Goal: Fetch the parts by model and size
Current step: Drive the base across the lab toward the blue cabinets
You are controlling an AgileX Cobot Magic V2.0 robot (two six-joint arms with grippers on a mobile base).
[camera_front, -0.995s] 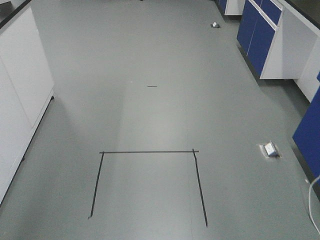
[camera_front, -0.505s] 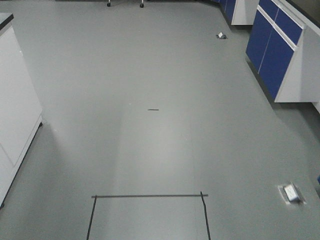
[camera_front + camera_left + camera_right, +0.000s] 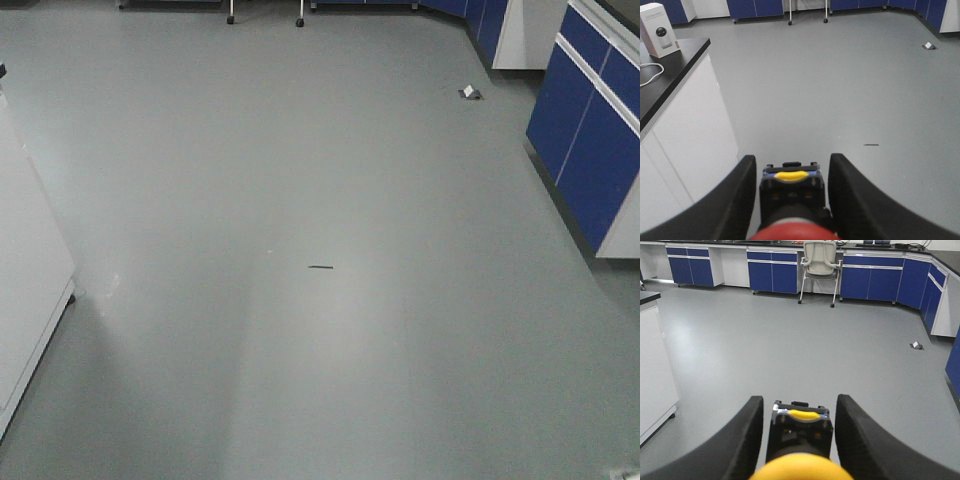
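- The red button (image 3: 790, 233) is held in the left claw (image 3: 791, 161), bottom centre.
- The yellow button (image 3: 800, 468) is held in the right claw (image 3: 800, 400), bottom centre.

The red-capped push button (image 3: 790, 233) sits between the jaws of the left gripper (image 3: 792, 156), clear of the floor. Its rounded red cap is nearest the wrist camera and cut off by the lower frame edge. Its black body points away, ending in a blue strip with a yellow tab. The yellow-capped push button (image 3: 800, 468) sits likewise in the right gripper (image 3: 800, 397), yellow cap nearest the camera and black body extending forward. Contact with the jaws cannot be confirmed.
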